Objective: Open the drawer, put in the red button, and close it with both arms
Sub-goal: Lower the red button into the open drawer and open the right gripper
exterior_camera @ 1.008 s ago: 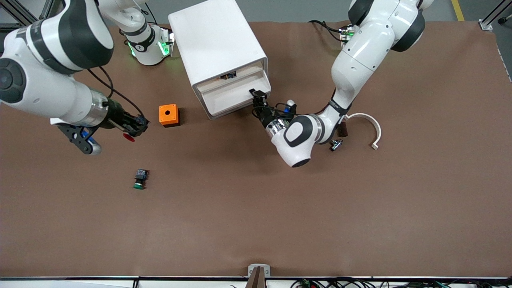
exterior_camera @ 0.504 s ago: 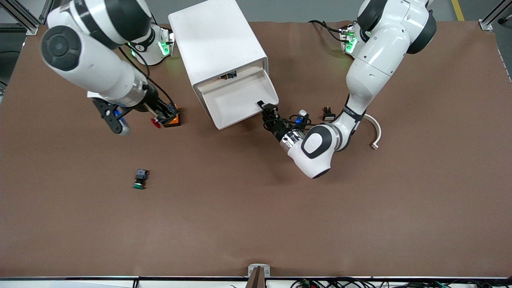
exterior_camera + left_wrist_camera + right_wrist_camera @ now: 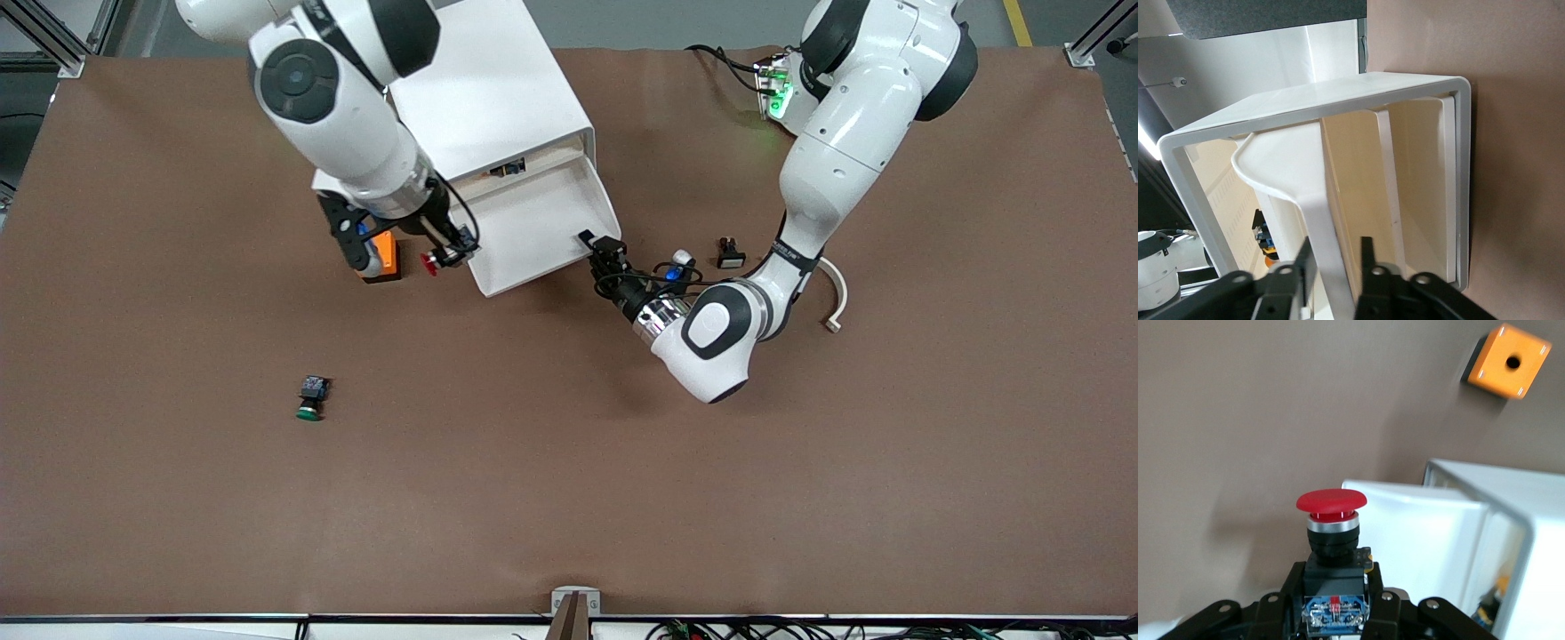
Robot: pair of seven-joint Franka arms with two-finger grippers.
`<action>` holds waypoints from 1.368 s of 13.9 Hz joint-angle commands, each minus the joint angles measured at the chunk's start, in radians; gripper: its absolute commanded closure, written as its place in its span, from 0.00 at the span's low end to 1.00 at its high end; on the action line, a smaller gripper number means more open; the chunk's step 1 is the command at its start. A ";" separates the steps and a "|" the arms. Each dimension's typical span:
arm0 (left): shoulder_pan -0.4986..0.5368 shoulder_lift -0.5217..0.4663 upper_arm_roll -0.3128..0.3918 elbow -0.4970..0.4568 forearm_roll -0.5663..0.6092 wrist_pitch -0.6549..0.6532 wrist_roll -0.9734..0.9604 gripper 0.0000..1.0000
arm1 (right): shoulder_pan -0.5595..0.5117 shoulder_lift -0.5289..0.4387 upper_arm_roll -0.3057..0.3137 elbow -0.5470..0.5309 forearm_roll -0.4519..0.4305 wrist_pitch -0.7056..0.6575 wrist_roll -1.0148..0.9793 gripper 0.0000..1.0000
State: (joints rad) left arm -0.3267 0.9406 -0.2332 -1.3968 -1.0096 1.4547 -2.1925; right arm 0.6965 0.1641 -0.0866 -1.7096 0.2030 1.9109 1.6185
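The white cabinet (image 3: 480, 89) stands near the arms' bases, and its drawer (image 3: 533, 222) is pulled out and open at the top. My left gripper (image 3: 597, 247) is opening around the drawer's front lip at the corner toward the left arm's end. In the left wrist view its fingers (image 3: 1365, 257) straddle the white front strip (image 3: 1328, 247). My right gripper (image 3: 444, 253) is shut on the red button (image 3: 432, 261) and holds it in the air beside the drawer's other corner. In the right wrist view the red cap (image 3: 1331, 501) points at the table, with the drawer (image 3: 1418, 520) just beside it.
The orange box (image 3: 388, 258) with a hole sits beside the drawer, partly under my right gripper; it also shows in the right wrist view (image 3: 1508, 361). A green-capped button (image 3: 310, 398) lies nearer the front camera. A small black part (image 3: 730, 254) and a white curved piece (image 3: 837, 286) lie toward the left arm's end.
My right arm has carried the red button from the right arm's end of the table, over the orange box, to the drawer's side. My left gripper has pulled the drawer farther out.
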 commanded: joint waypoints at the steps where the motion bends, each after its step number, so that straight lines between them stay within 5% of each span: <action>1: 0.006 -0.002 -0.001 0.021 -0.021 0.003 0.072 0.00 | 0.063 -0.012 -0.012 -0.054 -0.013 0.071 0.075 1.00; 7: 0.021 -0.009 0.002 0.074 0.003 0.006 0.395 0.00 | 0.173 0.006 -0.012 -0.192 -0.088 0.273 0.227 1.00; 13: 0.014 -0.020 0.049 0.179 0.147 0.006 0.765 0.00 | 0.228 0.084 -0.012 -0.231 -0.088 0.414 0.339 1.00; 19: -0.021 -0.137 0.057 0.194 0.452 0.176 1.013 0.00 | 0.247 0.121 -0.012 -0.232 -0.116 0.436 0.409 0.98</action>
State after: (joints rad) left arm -0.3121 0.8631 -0.1873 -1.1837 -0.6548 1.5719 -1.2189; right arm 0.9278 0.2842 -0.0877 -1.9332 0.1105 2.3313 1.9858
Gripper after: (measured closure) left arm 0.000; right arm 0.595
